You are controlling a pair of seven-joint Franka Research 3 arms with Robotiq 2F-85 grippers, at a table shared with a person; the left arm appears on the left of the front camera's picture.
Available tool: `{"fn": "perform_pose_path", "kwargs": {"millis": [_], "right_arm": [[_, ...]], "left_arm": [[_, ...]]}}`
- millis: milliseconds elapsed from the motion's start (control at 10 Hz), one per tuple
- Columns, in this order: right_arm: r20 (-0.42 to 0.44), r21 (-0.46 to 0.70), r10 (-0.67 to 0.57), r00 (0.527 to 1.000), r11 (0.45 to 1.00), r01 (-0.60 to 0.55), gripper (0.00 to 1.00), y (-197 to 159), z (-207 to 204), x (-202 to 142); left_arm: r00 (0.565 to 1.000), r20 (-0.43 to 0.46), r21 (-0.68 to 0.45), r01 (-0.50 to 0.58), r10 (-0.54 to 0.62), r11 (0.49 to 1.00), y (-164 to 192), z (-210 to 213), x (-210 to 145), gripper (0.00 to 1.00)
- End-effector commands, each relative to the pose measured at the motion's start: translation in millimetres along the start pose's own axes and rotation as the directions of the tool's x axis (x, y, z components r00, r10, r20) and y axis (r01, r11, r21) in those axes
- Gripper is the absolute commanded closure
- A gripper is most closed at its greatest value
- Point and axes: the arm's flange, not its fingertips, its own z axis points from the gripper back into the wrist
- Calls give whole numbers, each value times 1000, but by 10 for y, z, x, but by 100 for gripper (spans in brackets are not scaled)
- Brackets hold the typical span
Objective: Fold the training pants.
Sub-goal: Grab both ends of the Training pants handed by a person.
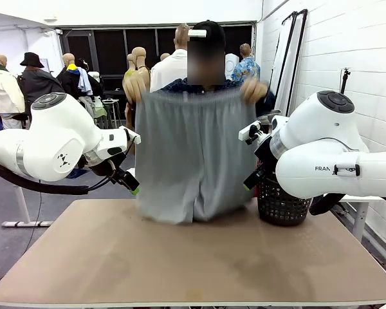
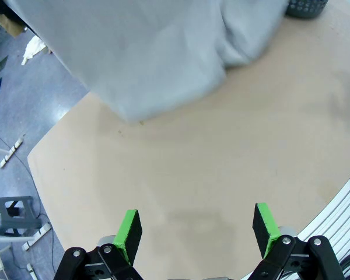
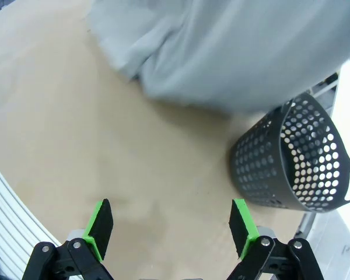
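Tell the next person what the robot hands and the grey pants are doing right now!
Left hand: open, empty, above the table.
Right hand: open, empty, near the black basket.
Training pants: the person's hands hold them up by the waistband at the far side; the leg ends hang just above the table.
Done: no fold yet.
Left: the pants likely need laying flat on the table, then folding.

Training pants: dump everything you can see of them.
The training pants are plain light grey, soft jersey-looking, with a gathered waistband. A person's hands hold the waistband stretched wide, so they hang upright, unfolded. The leg ends hang loose just above the far part of the table, beside the black basket.
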Motion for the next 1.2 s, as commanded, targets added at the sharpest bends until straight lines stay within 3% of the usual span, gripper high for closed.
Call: {"fn": "perform_pose_path", "kwargs": {"millis": [0,1100], "right_arm": [[-1,-2,3,1000,1000,-3,0,0,-3,0],[-1,-2,3,1000,1000,-3,0,0,-3,0]], "left_arm": [[1000,-3,-3,11,-11,1000,-3,-3,-7,0],[1000,-3,-3,11,-11,1000,-3,-3,-7,0]]}}
